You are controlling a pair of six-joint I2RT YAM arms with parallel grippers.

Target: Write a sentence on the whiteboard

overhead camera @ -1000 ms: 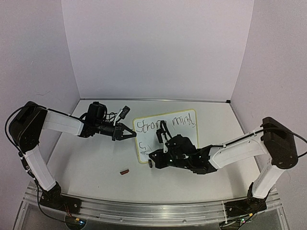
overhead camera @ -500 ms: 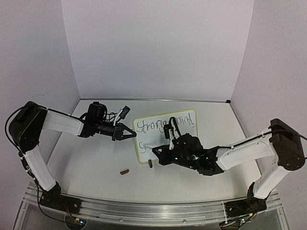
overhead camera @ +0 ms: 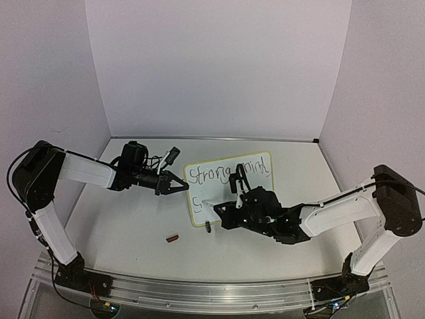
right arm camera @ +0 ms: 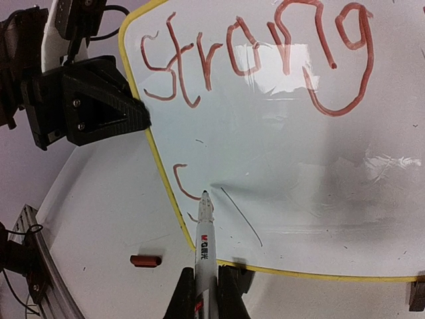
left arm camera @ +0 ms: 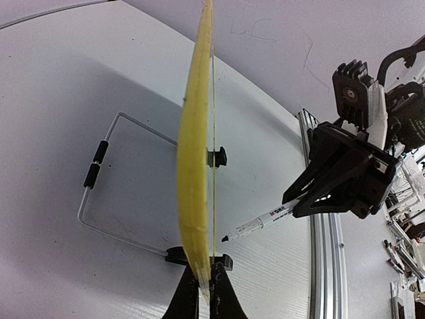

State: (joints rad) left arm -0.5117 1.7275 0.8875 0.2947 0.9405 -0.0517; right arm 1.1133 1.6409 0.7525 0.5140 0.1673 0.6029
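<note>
— Where's the whiteboard (overhead camera: 199, 191)?
— Mid-bench, toward the far edge. The left gripper (left arm camera: 204, 296) pinches its frame; the right gripper (right arm camera: 202, 292) clamps the marker (right arm camera: 204, 232) at the sentence (right arm camera: 247, 50)'s second line.
— Handling?
— Probably light, stiff and tippy. Grip the frame, not the slick face.

The whiteboard (right arm camera: 285, 153) has a smooth, glossy face with bright glare patches; its yellow frame (left arm camera: 192, 166) looks like smooth plastic. The wire stand (left arm camera: 99, 153) is thin bare metal with black sleeves. The marker (right arm camera: 204, 242) barrel is shiny white plastic. The left gripper (overhead camera: 180, 187) and right gripper (left arm camera: 302, 201) are matt black plastic. The table (overhead camera: 133, 226) is matt white.
</note>
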